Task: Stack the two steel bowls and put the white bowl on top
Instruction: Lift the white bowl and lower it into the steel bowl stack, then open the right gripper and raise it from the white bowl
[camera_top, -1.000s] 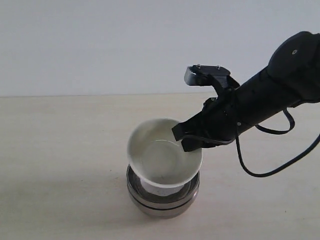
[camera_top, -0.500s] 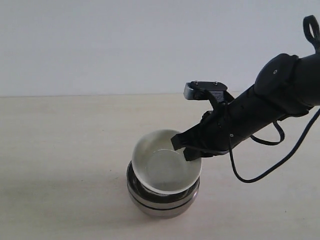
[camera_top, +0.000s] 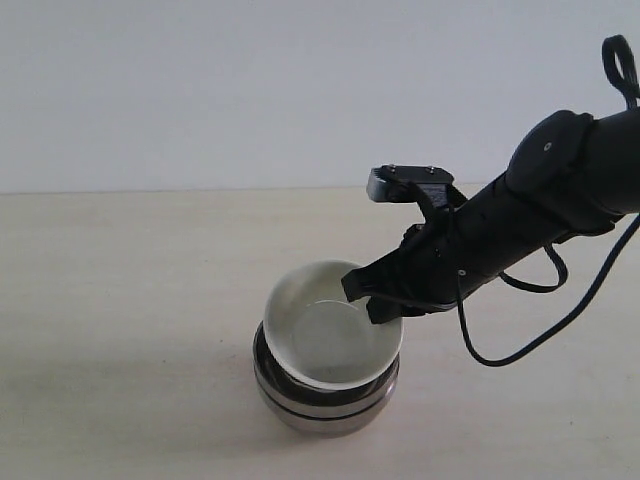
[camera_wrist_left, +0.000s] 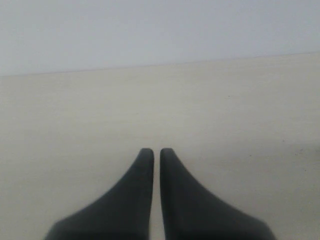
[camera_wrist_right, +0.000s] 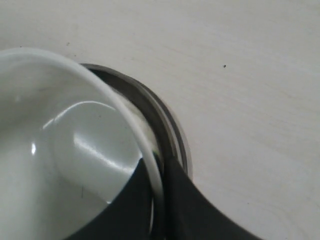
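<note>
The two steel bowls (camera_top: 325, 398) stand nested one inside the other near the table's front middle. Their rims (camera_wrist_right: 165, 122) show as dark rings in the right wrist view. The white bowl (camera_top: 330, 335) rests tilted in the top steel bowl, its inside (camera_wrist_right: 65, 145) glossy. My right gripper (camera_top: 368, 298) is shut on the white bowl's rim on the right side, one finger inside the rim and one outside (camera_wrist_right: 159, 175). My left gripper (camera_wrist_left: 156, 152) is shut on nothing, over bare table; it does not show in the exterior view.
The pale wooden table (camera_top: 120, 290) stretches around the stack, with a plain light wall behind. A black cable (camera_top: 520, 345) loops below the right arm, to the right of the bowls.
The white bowl has come down into the steel stack and shifted slightly right, held by the right gripper. In the last half second almost nothing moved.
</note>
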